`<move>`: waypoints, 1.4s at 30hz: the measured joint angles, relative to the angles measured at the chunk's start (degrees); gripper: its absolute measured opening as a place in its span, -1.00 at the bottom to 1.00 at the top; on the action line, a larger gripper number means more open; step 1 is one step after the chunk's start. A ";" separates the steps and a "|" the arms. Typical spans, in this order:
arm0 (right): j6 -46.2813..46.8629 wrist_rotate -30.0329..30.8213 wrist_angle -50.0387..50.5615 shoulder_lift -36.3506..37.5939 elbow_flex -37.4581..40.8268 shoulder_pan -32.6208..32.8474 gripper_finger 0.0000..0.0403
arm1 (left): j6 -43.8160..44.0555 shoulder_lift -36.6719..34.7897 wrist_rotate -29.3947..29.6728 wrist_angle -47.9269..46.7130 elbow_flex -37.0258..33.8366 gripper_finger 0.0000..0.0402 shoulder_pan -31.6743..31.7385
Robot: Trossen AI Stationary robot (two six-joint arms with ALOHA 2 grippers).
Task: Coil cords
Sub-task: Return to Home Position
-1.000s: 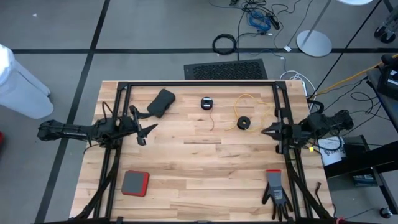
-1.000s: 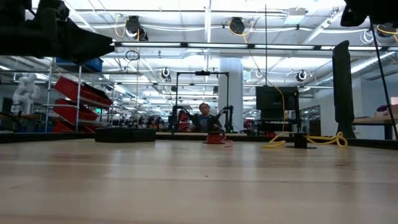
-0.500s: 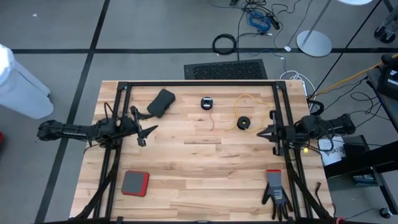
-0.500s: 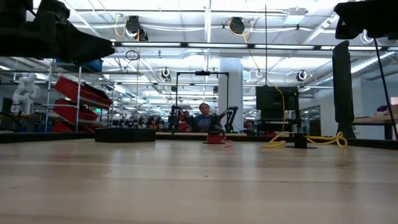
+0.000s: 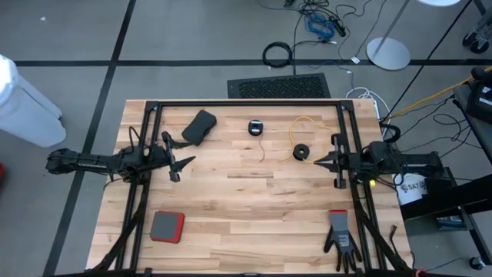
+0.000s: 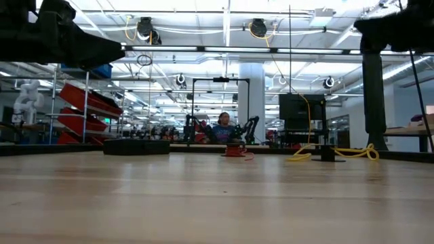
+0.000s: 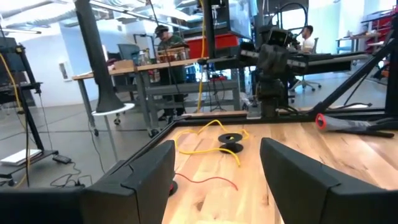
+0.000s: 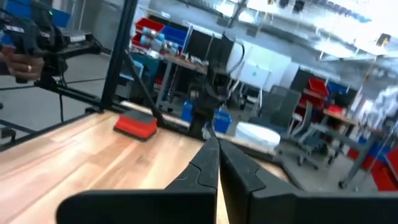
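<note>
High view: straight down from well above, taking in the whole table [image 5: 246, 192], the left arm [image 5: 100, 163], the right arm [image 5: 400, 160] and a band of floor around them.
Low view: at table-top height, level across the boards into the hall behind (the arms are only dark shapes in its upper corners).
Left wrist view: on the left arm, low and close, facing across the table through the parted left pincer [image 7: 217, 149] toward the right arm.
Right wrist view: on the right arm, facing the opposite way over the closed right pincer [image 8: 212, 146].
Shared: yellow cord [image 7: 231, 139] in high, low and left wrist views; red pad [image 8: 135, 126] in high and right wrist views.
</note>
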State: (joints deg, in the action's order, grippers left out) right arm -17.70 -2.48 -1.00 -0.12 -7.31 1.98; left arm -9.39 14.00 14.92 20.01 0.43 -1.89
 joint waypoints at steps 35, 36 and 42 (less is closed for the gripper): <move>4.59 -1.88 -0.86 -0.15 6.43 -14.42 -1.00 | 1.49 0.00 1.73 -2.99 0.00 0.21 0.00; 4.59 -1.88 -0.87 -0.15 6.43 -14.42 -1.00 | 1.49 0.00 1.73 -2.99 0.00 0.21 0.00; 4.59 -1.85 -0.86 -0.15 6.43 -14.42 -1.00 | 1.49 0.00 1.75 -2.99 -0.02 0.21 0.00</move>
State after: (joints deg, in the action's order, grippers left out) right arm -13.10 -4.34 -1.85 -0.27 -0.89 -12.45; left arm -7.90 14.00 16.67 17.02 0.40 -1.89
